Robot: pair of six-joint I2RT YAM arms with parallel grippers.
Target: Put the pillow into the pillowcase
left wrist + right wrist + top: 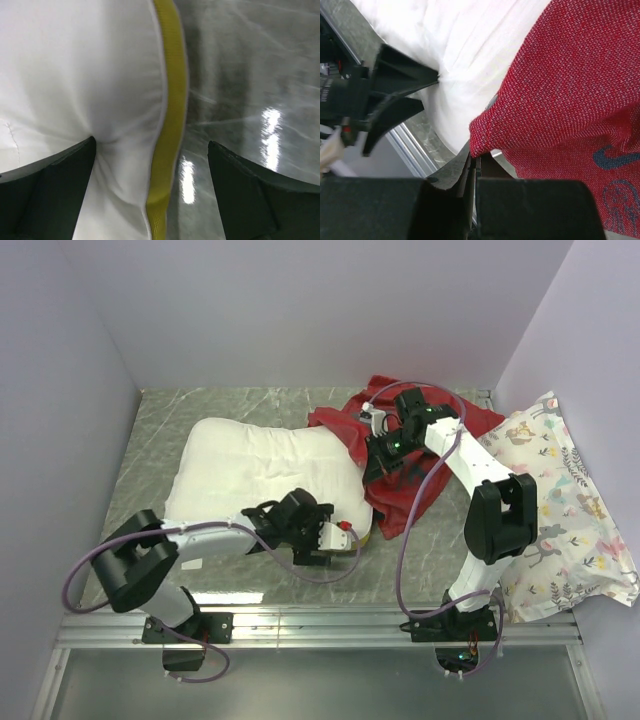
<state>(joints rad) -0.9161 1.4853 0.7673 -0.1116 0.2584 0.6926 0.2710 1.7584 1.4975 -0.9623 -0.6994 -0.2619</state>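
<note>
White-and-black arms (478,462) carry looping purple cables (402,560) and end in black pincers (151,142).

The pillow (250,465) is smooth white cloth, softly creased, with a matt yellow strip (170,100) along one edge. The pillowcase (560,85) is a coarse, matt red weave. The table (200,415) looks like grey marble, glossy with bright glints. At 3 o'clock, a second pillow (565,510) is matt printed cloth. At 6 o'clock, the rail (300,625) is pale metal

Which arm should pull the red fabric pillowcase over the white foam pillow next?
Right, probably: the right gripper is shut on the red fabric pillowcase beside the white foam pillow; the left gripper is open.
</note>
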